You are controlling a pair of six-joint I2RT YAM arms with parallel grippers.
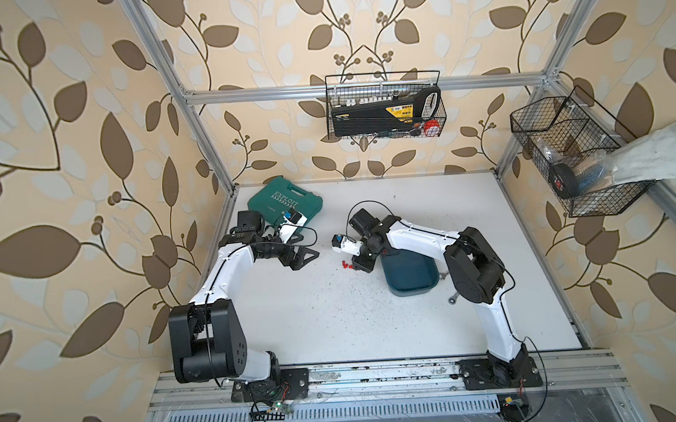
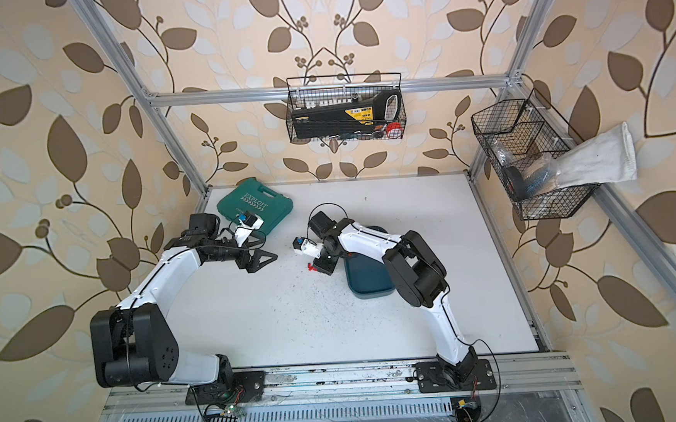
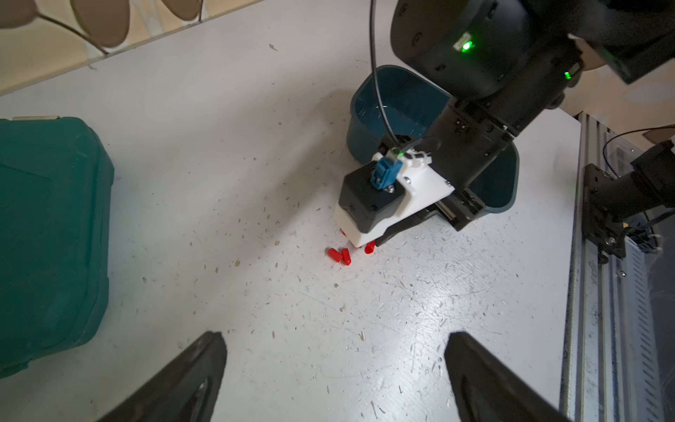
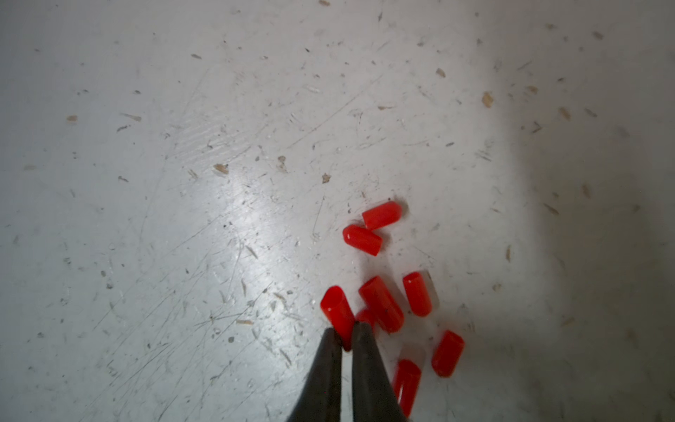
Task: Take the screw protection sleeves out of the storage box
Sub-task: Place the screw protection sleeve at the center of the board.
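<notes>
Nearest, the storage box (image 1: 411, 292) sits right of centre on the table (image 1: 335, 320), and some red shows in the part of it that is visible. Just left of it the screw protection sleeves (image 4: 381, 303) lie loose on their sides, their long axes pointing in different directions. They look light, smooth and apt to roll, so a pinch across the barrel at mid-length should suit. The right gripper (image 4: 346, 334) has its jaws almost together at one sleeve's end; whether it is truly pinched I cannot tell. Further left, the left gripper (image 3: 336, 334) hangs empty, jaws wide apart, with the green tool case (image 1: 285, 201) beyond it at the far left.
</notes>
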